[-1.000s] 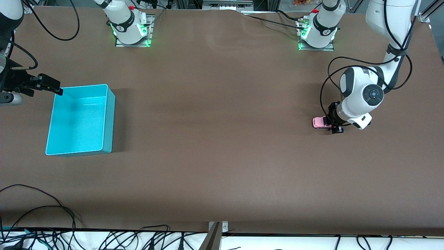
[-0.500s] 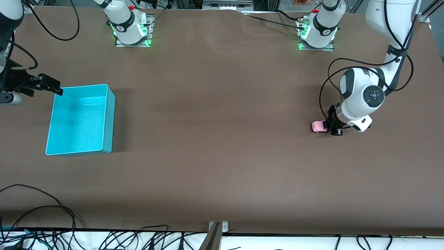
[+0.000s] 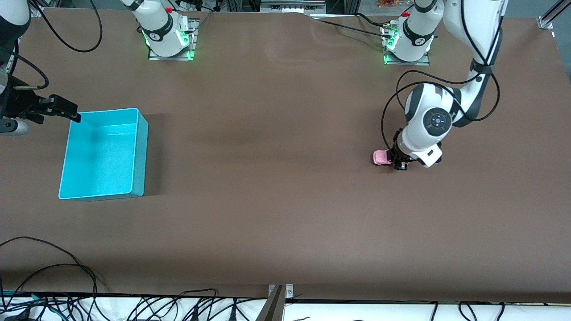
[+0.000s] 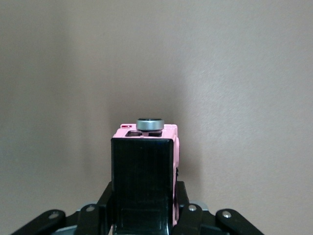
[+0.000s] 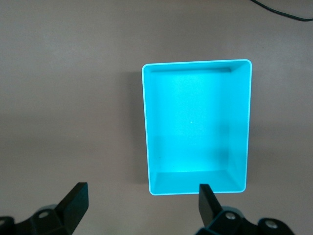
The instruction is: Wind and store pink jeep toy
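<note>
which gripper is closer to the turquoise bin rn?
Right. The right gripper, jaws open, hangs by the turquoise bin at its end farther from the front camera. The left gripper grips the pink jeep toy toward the table's left-arm end.

We see two white arms with dark grey joint bands, each rising from a round base bolted to a metal plate; the right arm's base [image 3: 166,33] and the left arm's base [image 3: 410,38] both glow green at the foot and carry a small red button on top. The left arm's wrist joint [image 3: 437,120] has a dark round cap with a blue dot and small red marks. Black cables loop around both arms. We note black fingers [image 5: 76,200] on the right gripper [image 5: 142,203], with silver screws in their mounts.
</note>
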